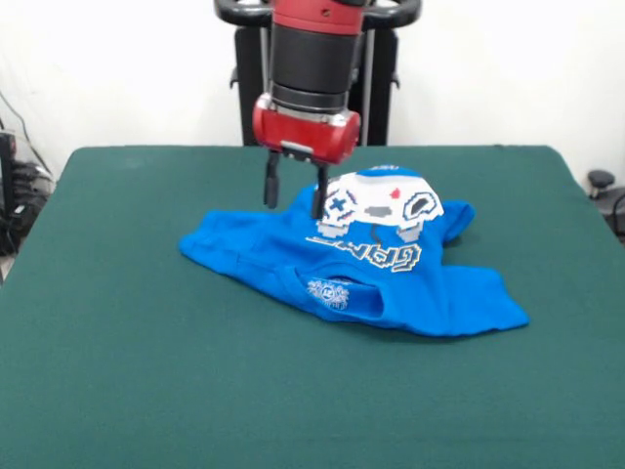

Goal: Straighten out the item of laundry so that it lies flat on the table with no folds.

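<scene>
The item of laundry (pixel 352 269), a bright blue T-shirt with a white game controller print, lies crumpled on the dark green table (pixel 146 371) a little right of the middle. Its far part is folded over, and the collar with its label faces the near side. My gripper (pixel 294 195) hangs from the red and black arm over the shirt's far left part, open, with two dark fingers (pixel 270 186) pointing down. One fingertip shows in front of the cloth beside the print; nothing shows between the fingers.
Green table surface stretches wide on every side of the shirt but the far one. Cables and dark equipment sit past the left edge (pixel 15 195), and a small dark object (pixel 601 181) shows past the right edge.
</scene>
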You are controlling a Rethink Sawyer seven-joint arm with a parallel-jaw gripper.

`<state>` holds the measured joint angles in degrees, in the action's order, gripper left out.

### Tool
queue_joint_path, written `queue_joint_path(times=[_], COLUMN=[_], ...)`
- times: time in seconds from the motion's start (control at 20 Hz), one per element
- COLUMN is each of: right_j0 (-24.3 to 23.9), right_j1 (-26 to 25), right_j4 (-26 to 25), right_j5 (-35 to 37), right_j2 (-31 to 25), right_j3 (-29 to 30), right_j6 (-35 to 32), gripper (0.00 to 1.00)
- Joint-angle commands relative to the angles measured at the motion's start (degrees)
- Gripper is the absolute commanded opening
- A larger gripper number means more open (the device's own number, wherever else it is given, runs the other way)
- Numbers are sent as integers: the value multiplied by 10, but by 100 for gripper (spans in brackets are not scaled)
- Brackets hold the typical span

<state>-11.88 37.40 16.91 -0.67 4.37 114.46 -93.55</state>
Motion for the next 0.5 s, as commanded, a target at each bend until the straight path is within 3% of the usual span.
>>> queue_joint_path(times=[0.05,0.5], right_j0=[57,65], right_j1=[-53,-72], right_j4=[37,31], right_j5=[-62,8], right_j2=[-43,-25], right_j3=[-11,-103], right_j6=[-168,-99], gripper=[100,100])
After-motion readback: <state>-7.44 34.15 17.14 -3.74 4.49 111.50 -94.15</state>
